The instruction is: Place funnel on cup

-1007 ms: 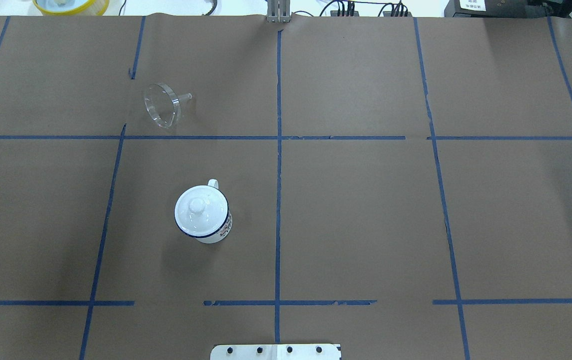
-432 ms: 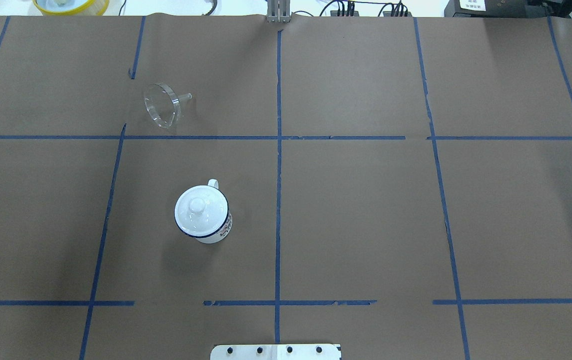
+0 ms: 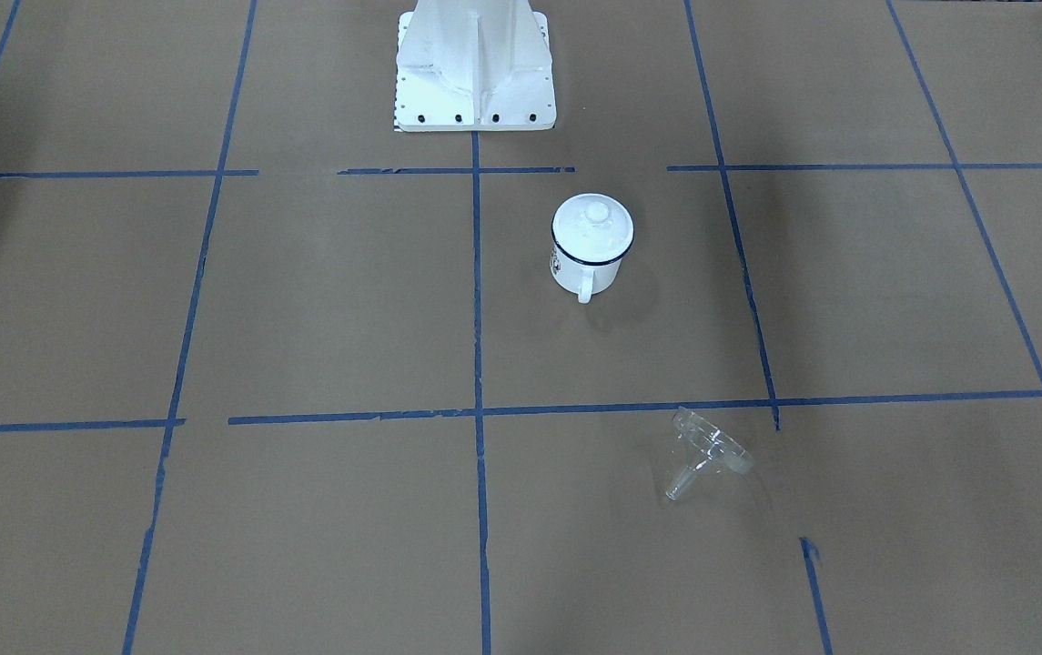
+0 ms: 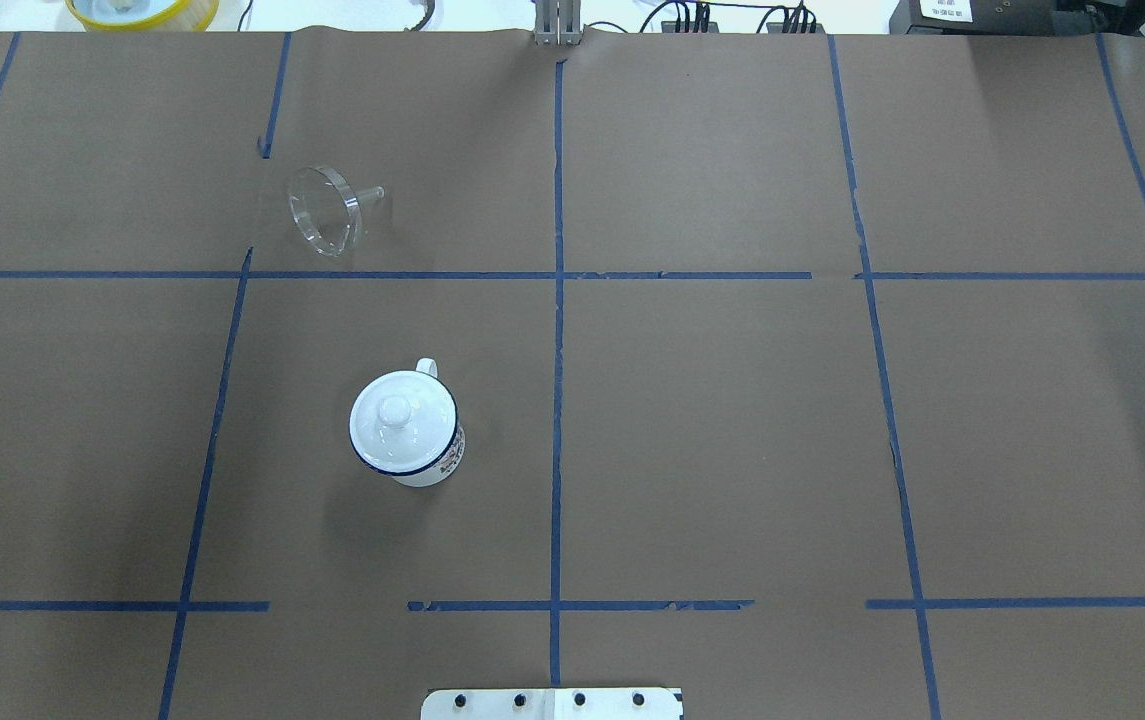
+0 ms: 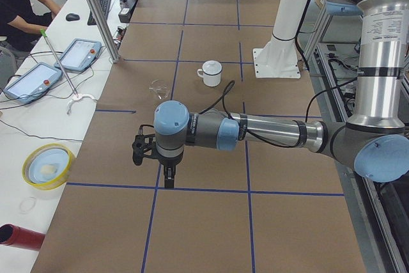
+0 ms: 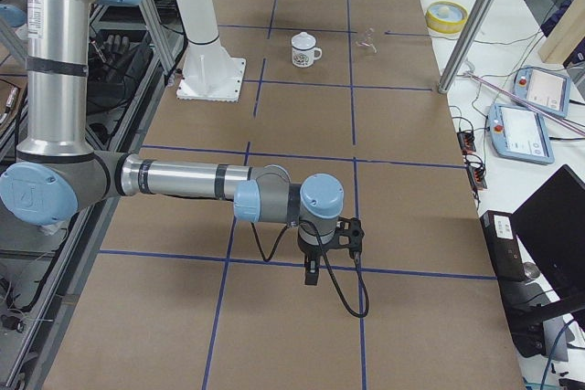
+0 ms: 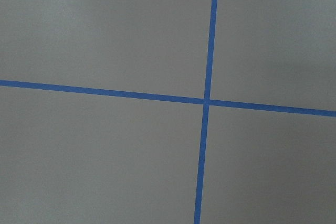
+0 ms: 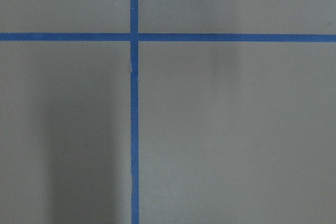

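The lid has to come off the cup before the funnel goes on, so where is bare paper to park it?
To the robot's right of the cup, the square past the centre tape line is bare; so is the paper on the cup's left. Only the far square holding the funnel is taken.

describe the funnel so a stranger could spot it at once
On the brown paper-covered table gridded with blue tape, look on the robot's left half, beyond the lidded white mug. The clear plastic funnel lies on its side, see-through unlike the mug.
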Controlling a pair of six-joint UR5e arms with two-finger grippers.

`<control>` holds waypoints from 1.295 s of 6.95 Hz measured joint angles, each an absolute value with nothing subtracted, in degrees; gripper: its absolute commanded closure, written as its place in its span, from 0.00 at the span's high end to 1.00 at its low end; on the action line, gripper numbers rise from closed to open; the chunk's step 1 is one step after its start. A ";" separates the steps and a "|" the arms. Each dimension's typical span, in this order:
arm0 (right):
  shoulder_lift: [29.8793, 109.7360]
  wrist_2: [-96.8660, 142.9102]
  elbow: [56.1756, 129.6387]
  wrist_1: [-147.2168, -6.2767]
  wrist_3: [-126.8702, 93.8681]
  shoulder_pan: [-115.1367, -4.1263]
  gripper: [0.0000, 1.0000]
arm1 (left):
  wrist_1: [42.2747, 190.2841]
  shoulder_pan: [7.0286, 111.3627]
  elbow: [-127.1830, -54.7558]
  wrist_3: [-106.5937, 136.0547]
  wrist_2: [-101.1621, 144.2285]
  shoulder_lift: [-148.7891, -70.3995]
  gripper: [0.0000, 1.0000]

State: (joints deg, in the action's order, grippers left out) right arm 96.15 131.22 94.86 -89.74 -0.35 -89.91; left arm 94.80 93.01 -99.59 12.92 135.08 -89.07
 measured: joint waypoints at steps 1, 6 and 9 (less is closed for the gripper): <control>96.15 131.22 94.86 -89.74 -0.35 -89.91 1.00 | 97.89 88.79 -103.15 21.63 134.97 -89.20 1.00; 96.15 131.22 94.92 -89.74 -0.35 -89.91 1.00 | 96.30 60.91 -120.21 75.46 131.62 -96.40 1.00; 96.15 131.22 94.92 -89.74 -0.35 -89.91 1.00 | 75.76 45.34 -120.73 92.75 120.22 -114.78 0.97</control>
